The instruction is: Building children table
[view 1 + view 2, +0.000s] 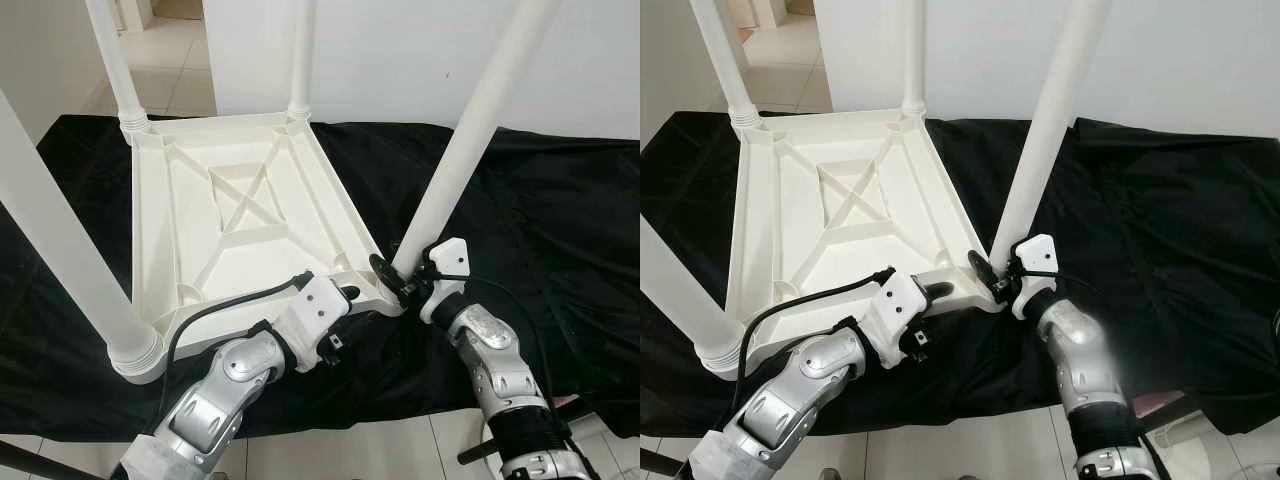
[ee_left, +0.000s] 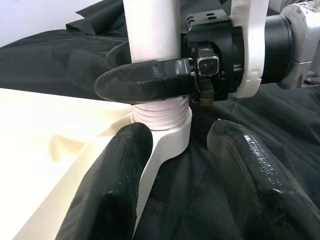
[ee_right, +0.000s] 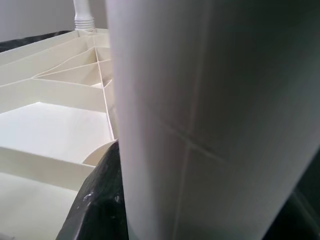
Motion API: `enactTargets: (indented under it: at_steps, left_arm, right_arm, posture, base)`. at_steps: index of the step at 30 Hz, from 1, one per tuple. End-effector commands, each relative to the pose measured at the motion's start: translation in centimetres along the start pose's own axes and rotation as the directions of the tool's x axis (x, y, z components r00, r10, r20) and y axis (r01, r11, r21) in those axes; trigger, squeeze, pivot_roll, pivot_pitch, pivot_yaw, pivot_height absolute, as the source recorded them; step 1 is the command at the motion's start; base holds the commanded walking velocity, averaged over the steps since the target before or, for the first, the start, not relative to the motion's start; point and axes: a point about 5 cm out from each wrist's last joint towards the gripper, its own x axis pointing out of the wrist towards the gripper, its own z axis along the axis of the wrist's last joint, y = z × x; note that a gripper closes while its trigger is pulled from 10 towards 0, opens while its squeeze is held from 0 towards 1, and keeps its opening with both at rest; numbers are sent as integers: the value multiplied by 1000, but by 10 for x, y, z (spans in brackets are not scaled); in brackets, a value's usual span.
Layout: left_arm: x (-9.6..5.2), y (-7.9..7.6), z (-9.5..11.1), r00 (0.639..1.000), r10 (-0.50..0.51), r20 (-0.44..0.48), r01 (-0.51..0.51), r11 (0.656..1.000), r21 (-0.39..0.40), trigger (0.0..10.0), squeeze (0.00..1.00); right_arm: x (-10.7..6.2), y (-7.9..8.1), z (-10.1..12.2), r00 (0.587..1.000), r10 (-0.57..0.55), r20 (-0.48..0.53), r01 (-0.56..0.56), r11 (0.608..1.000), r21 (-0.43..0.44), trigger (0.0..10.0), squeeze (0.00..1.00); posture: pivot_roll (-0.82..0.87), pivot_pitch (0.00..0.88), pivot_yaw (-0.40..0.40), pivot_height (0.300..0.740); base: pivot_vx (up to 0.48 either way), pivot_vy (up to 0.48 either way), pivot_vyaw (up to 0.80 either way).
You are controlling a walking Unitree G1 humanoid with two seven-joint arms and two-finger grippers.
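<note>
A white plastic table top (image 1: 190,200) lies upside down on a black cloth. Its near right leg (image 1: 470,130) leans up to the right from the corner socket (image 2: 165,125). My right gripper (image 1: 395,272) is shut on this leg just above the socket; one finger (image 2: 145,82) wraps across the leg's front. My left gripper (image 1: 350,295) sits at the same corner, open, its fingers (image 2: 115,185) either side of the socket's rim, one resting against the table's edge. In the right wrist view the leg (image 3: 210,120) stands very close.
Three other white legs stand upright in their corners: near left (image 1: 70,270), far left (image 1: 115,60), far right (image 1: 300,55). The black cloth (image 1: 560,220) spreads wide to the right. Tiled floor (image 1: 370,450) lies at the near edge, a white wall behind.
</note>
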Motion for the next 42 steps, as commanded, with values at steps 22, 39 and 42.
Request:
enactTargets:
  at_steps: [22,39,42]
  left_arm:
    - [2,-3,-1,998,-63,-6,63,998,17,10000,0]
    - [1,-6,-3,996,-84,-20,84,996,13,10000,0]
    - [1,-6,-4,996,-84,-23,85,996,15,10000,0]
  right_arm:
    - [-8,45,-2,879,-470,-77,476,865,160,10000,0]
    - [-15,46,-1,844,-525,-106,536,829,159,10000,0]
    - [-15,47,0,845,-525,-100,535,828,169,10000,0]
  posture:
    - [-41,93,-53,740]
    - [-51,98,-53,740]
    - [-52,99,-54,740]
  base:
    - [0,0,0]
    - [0,0,0]
    - [0,0,0]
